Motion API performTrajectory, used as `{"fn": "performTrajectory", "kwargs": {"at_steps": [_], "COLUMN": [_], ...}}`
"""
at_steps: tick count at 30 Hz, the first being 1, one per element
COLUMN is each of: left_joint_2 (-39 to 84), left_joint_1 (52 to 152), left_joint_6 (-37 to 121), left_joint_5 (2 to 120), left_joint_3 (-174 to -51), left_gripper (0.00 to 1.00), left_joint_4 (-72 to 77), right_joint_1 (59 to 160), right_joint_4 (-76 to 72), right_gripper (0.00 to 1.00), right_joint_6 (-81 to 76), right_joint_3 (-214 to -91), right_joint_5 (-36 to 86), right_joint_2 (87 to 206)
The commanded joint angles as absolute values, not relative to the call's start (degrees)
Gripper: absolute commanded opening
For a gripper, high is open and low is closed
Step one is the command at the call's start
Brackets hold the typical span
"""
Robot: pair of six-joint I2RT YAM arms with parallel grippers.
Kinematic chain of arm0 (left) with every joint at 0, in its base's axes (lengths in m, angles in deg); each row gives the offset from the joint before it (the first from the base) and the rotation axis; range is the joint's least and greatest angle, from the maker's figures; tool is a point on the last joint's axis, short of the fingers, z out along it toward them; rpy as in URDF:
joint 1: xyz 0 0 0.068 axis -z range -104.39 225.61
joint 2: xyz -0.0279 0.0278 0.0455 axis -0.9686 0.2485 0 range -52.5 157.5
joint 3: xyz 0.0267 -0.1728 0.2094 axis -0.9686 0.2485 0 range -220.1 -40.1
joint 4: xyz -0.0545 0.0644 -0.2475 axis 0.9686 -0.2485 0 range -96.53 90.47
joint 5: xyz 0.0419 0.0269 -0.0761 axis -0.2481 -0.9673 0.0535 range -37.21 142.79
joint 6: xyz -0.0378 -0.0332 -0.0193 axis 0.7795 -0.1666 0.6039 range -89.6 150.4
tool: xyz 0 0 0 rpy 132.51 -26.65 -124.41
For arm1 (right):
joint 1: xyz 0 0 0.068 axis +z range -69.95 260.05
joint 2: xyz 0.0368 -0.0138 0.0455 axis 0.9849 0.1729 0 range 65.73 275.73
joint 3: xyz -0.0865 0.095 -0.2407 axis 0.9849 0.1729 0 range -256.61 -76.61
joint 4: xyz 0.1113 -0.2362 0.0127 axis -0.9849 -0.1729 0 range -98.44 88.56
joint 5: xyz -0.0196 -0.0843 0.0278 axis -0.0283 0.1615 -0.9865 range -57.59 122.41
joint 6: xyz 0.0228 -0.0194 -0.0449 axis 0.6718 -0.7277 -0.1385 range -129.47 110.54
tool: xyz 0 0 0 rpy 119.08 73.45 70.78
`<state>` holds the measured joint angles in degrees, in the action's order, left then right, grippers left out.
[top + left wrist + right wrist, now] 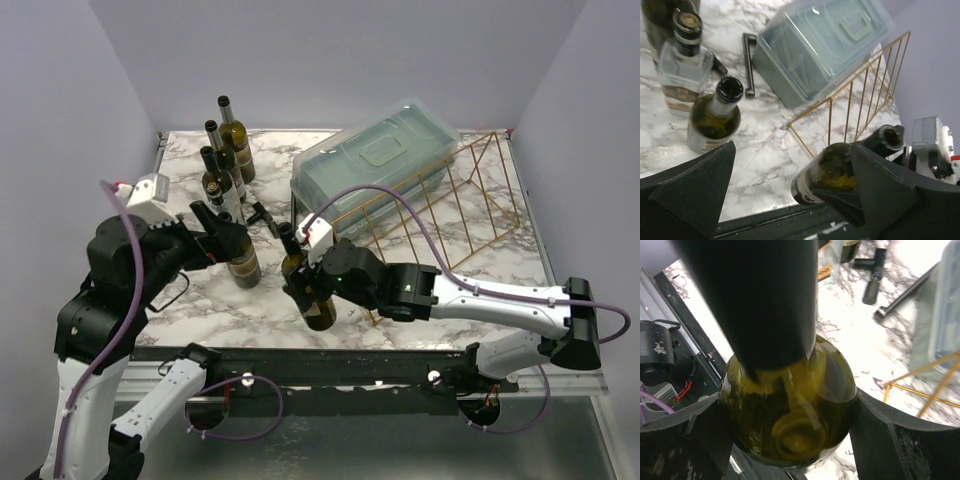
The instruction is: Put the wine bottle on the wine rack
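My right gripper (308,292) is shut on a dark green wine bottle (318,305) and holds it tilted near the table's front edge, neck pointing up and back. In the right wrist view the bottle (790,410) fills the space between both fingers (685,440). The gold wire wine rack (455,205) stands to the right of it, beside the plastic box. My left gripper (222,240) is open and empty, close to a second green bottle (243,262) standing upright. The left wrist view shows that bottle (712,122), the held bottle (822,172) and the rack (860,105).
A translucent bluish lidded box (375,160) lies behind the rack. Several upright bottles (225,160) stand at the back left, one of them clear glass (682,65). A black bar-shaped tool (262,215) lies between the bottles and the box.
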<state>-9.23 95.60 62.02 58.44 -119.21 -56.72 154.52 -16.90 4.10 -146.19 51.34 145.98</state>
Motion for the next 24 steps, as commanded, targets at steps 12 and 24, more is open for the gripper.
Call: {"fn": "performTrajectory", "kwargs": {"at_steps": [12,24], "left_joint_2": [-14.6,-13.7], "left_joint_1": [95.6,95.6], "left_joint_6": [59.9,59.1], "left_joint_5": [45.3,48.6], "left_joint_3": [-117.8,-115.6], "left_gripper": [0.99,0.99], "left_joint_4": [-58.1,-58.1], "right_joint_1": [154.7,154.4], "right_joint_4": [-30.8,-14.6], "right_gripper": [0.01,0.01], "right_joint_6": [-3.4,-26.2], "right_joint_3": [-150.8,-135.4], "right_joint_5": [75.3,92.8], "right_joint_2": [124.9,111.7]}}
